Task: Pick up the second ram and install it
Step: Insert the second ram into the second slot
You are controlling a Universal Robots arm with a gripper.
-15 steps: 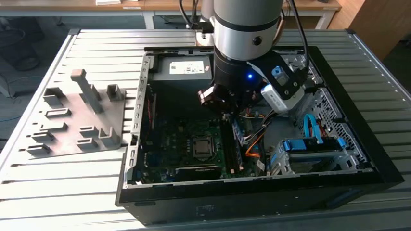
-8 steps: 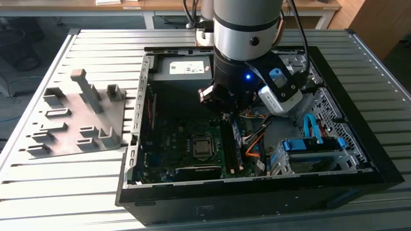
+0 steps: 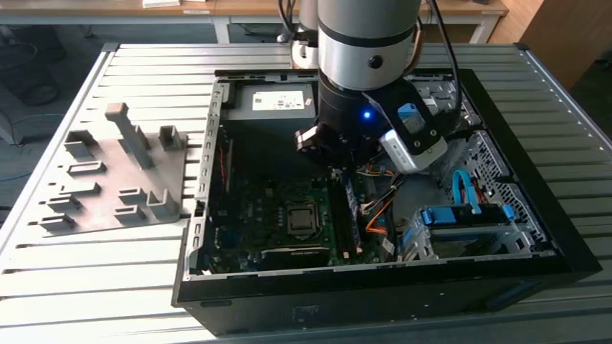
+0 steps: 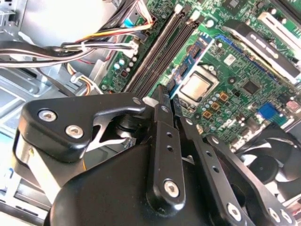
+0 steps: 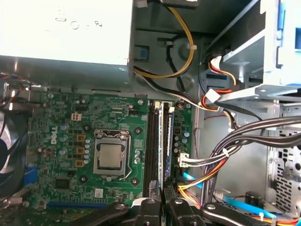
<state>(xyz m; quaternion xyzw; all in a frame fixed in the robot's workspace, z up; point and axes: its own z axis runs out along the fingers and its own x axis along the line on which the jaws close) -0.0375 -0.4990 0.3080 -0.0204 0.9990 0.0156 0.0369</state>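
An open computer case (image 3: 383, 287) lies on a slatted metal table (image 3: 57, 251), with a wooden desk (image 3: 77, 8) at the top of the frame. The arm (image 3: 368, 43) covers the case's middle. In the first wrist view the gripper (image 5: 163, 205), partly cut off, pinches the second ram (image 5: 165, 141). The ram stands along the slots between the processor (image 5: 111, 157) and crowded cables (image 5: 235, 141). A grey fixture (image 3: 115, 179) sits at the frame's left.

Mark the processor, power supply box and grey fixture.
processor (image 5: 112, 157), first wrist view, centre of its metal lid.
power supply box (image 3: 277, 104), exterior view, on its label.
grey fixture (image 3: 110, 179), exterior view, flat base.
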